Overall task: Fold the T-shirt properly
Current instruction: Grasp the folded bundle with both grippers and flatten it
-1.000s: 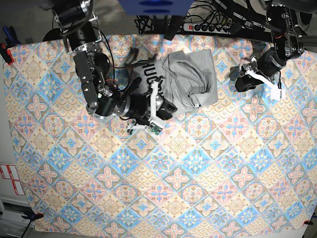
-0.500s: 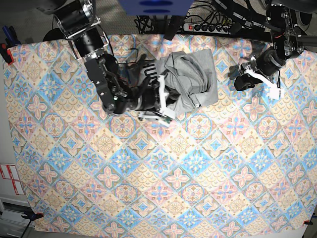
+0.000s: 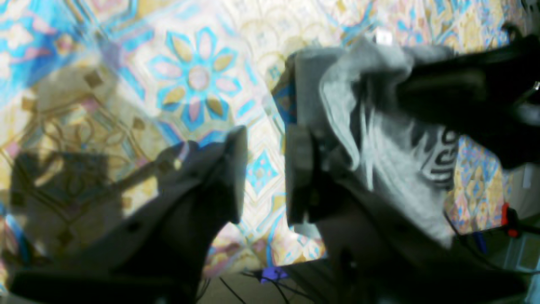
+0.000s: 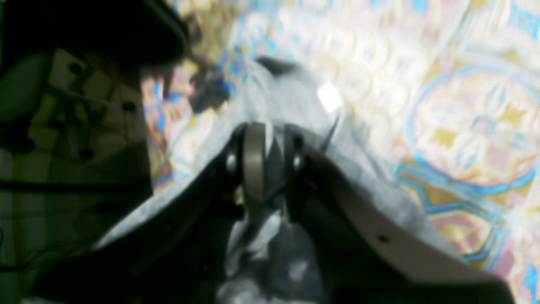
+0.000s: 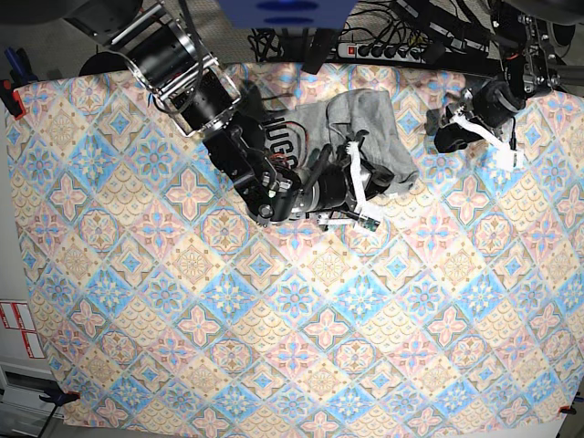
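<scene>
The T-shirt (image 5: 351, 137) lies bunched in a rumpled grey heap near the far edge of the desk (image 5: 274, 347), on the patterned pastel tablecloth (image 5: 182, 274). Black block lettering (image 5: 278, 141) shows on the part of the cloth that faces the base view's left side. The rest of the heap is plain grey, with deep folds running across it.

The right hand (image 5: 354, 190) reaches in from the left of the base view and sits at the near edge of the heap. In the right wrist view its fingers (image 4: 253, 164) stand nearly together with grey cloth (image 4: 270, 236) pinched between them, so it has hold of the T-shirt. That view is blurred, and which part of the shirt is gripped cannot be told.

The left hand (image 5: 470, 128) hangs over the tablecloth beside the right side of the heap in the base view, apart from the shirt. In the left wrist view its two fingers (image 3: 234, 177) stand a little apart with only the tablecloth showing in the gap, so it holds nothing. The T-shirt (image 3: 379, 139) and its lettering lie off to one side in that view.

A power strip (image 5: 383, 50) and cables run along the far edge behind the desk.
</scene>
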